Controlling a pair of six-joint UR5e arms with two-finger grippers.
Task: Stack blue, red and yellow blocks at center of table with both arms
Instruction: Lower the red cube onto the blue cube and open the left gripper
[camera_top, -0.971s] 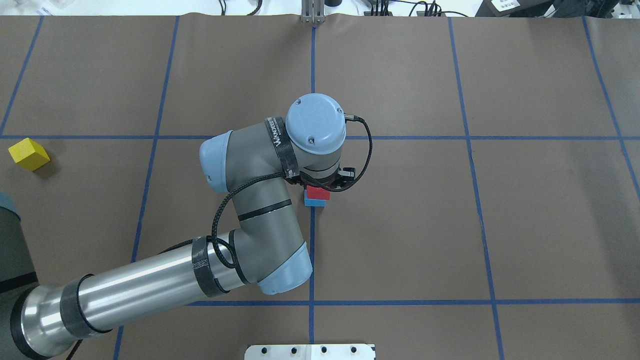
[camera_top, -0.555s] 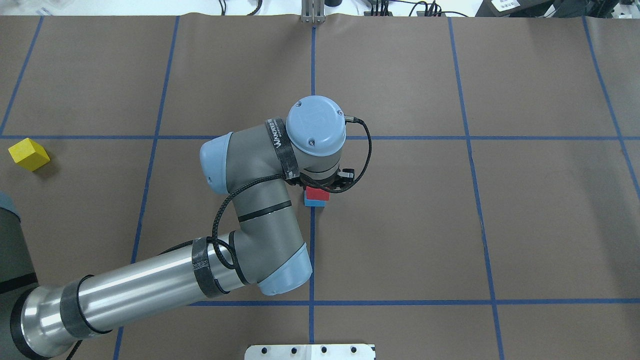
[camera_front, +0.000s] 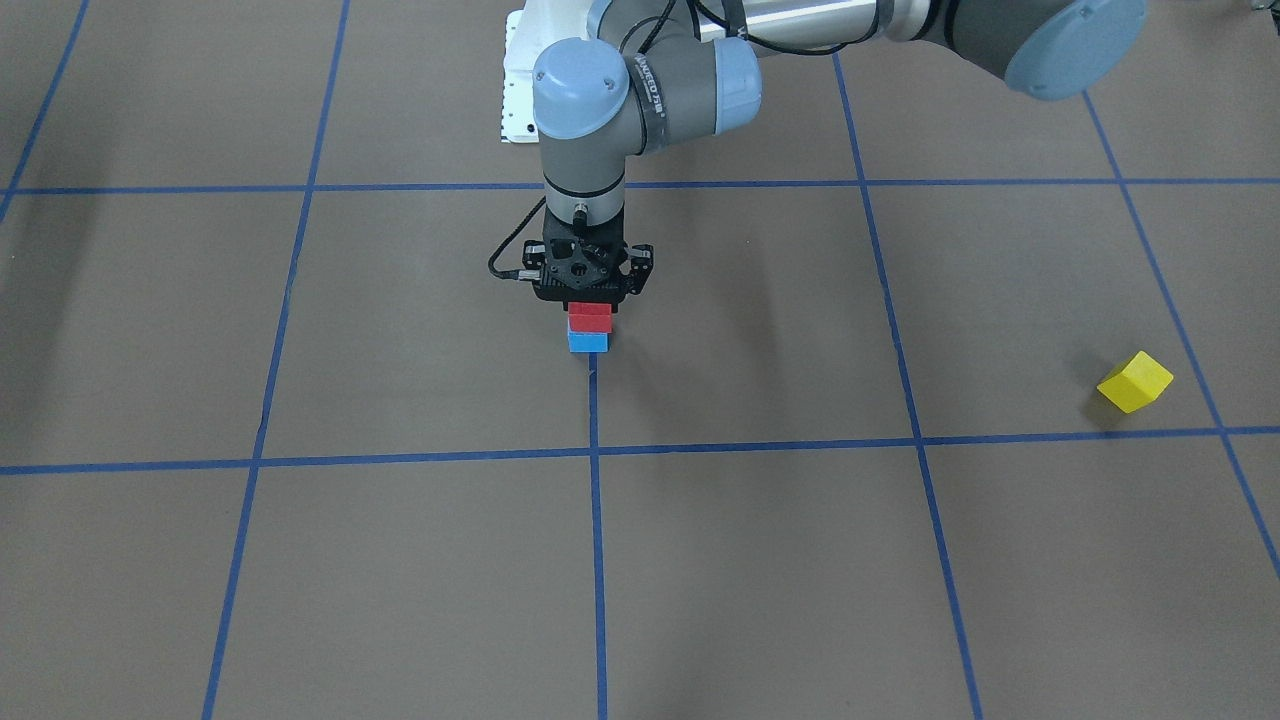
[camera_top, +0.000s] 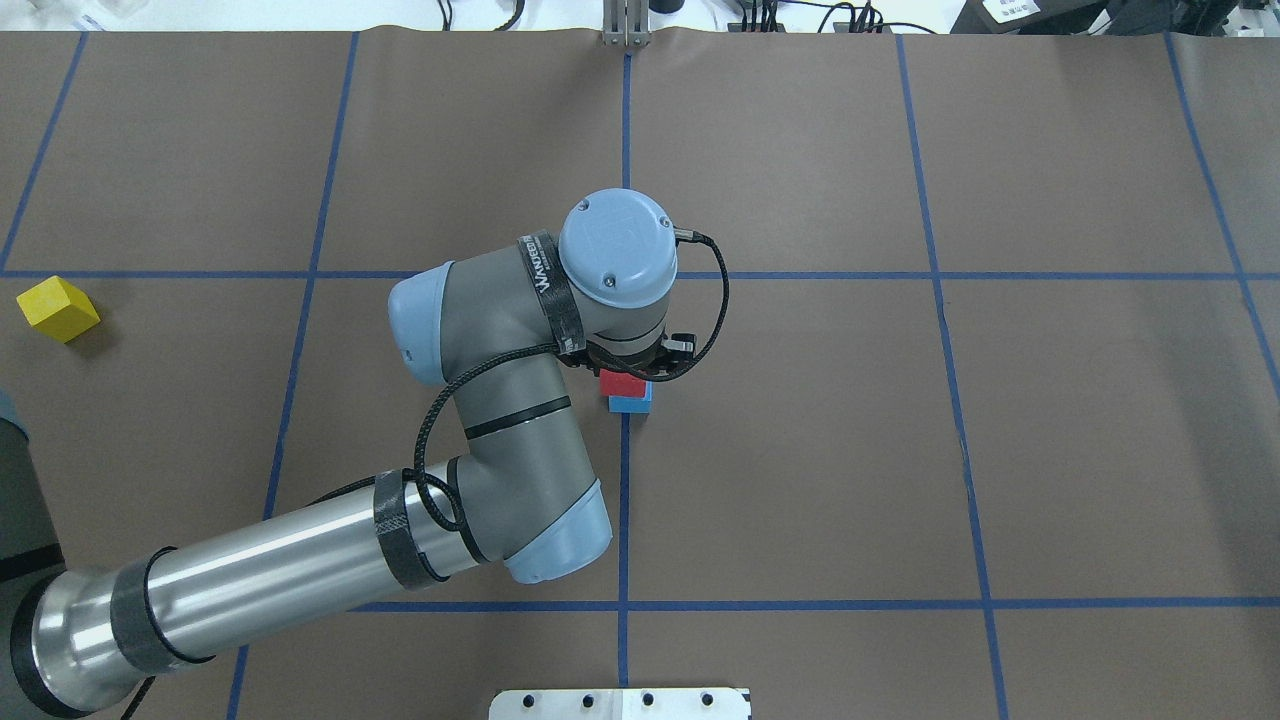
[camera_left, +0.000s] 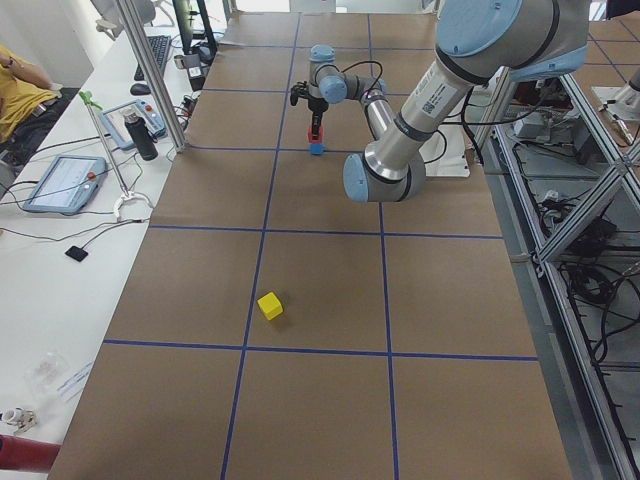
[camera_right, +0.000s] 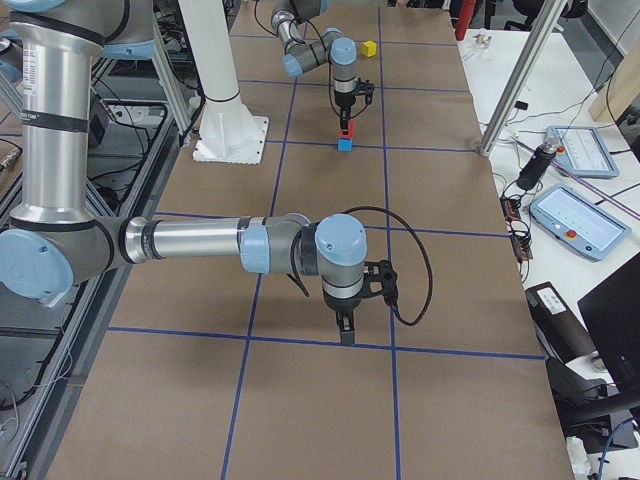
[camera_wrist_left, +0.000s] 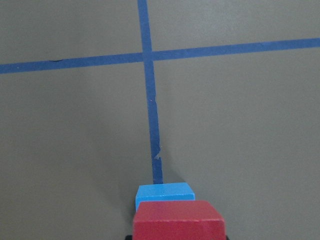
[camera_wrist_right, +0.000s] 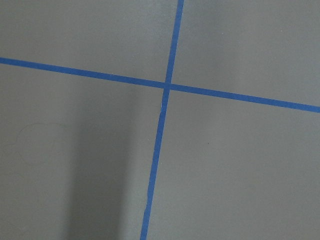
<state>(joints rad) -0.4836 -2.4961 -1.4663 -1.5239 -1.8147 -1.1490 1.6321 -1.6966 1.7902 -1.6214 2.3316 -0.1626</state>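
Above the blue block (camera_front: 588, 343), the left claw (camera_front: 590, 306), gripping the red block (camera_front: 590, 319), has edged leftward.

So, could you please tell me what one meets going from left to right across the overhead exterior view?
The small matte yellow cube → the small matte red cube above the sky-blue cube, sharing one place; the silver-grey left arm spans the whole stretch, so it is omitted.

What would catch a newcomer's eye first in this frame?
The left gripper hangs directly above the red block, which sits over the blue block on the centre tape line of the table. Next comes the yellow block, lying alone and askew to the grid, far out at the robot's left end.
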